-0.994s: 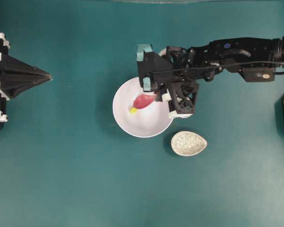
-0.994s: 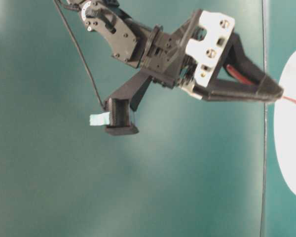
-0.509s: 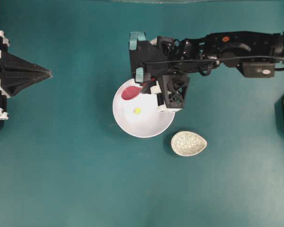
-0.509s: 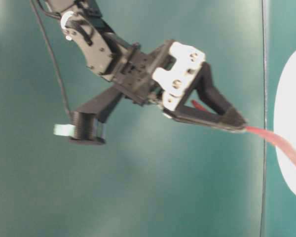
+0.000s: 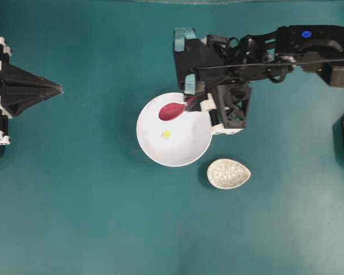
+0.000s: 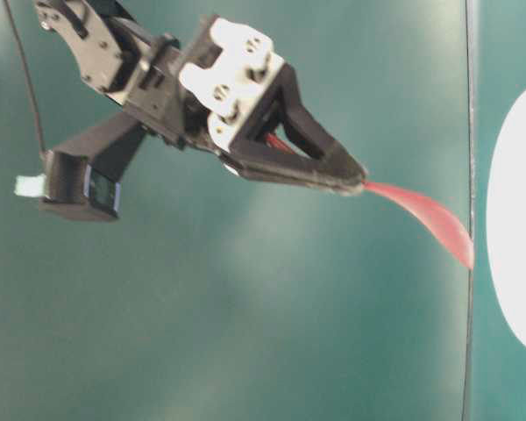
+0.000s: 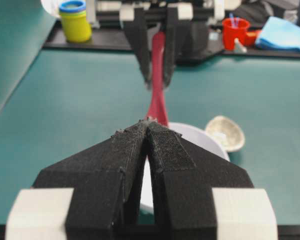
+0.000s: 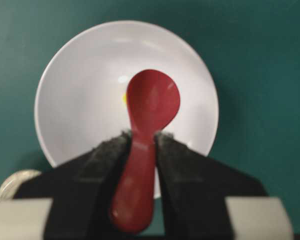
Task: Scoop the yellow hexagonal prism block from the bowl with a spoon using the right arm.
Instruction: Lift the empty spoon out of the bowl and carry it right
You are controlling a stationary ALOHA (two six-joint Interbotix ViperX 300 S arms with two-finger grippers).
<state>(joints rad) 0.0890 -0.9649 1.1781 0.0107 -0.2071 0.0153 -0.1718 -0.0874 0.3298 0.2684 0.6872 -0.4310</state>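
**Spoon lifted clear, block left in the bowl**

At the far left of the overhead view, the left gripper (image 5: 57, 90) is seen parked well apart from the work, its pointed jaws pressed together on nothing; no change is noted there.

Toward the middle, the bowl (image 5: 152, 146) is found where it was a second ago, but its contents tell of a missed pass. A second ago the scoop was lying against the yellow hexagonal prism block (image 5: 166, 134); now the block is seen alone on the white floor of the bowl, slightly left of centre, and the spoon (image 5: 172, 110) has been raised and drawn back toward the bowl's far rim, with its scoop empty. From the right wrist view the red scoop is seen hanging over the bowl, with only a sliver of yellow showing at its left edge. It is judged that the scoop has not yet been achieved and that another descent behind the block will be needed.

Further right, the right gripper (image 5: 190, 103) is seen clamped on the spoon's handle, the jaws closed against both its sides. In the table-level view the wrist is shown pitched downward, the spoon slanting down toward the bowl. The speckled spoon rest (image 5: 229, 173) lies untouched, near and to the right of the bowl.
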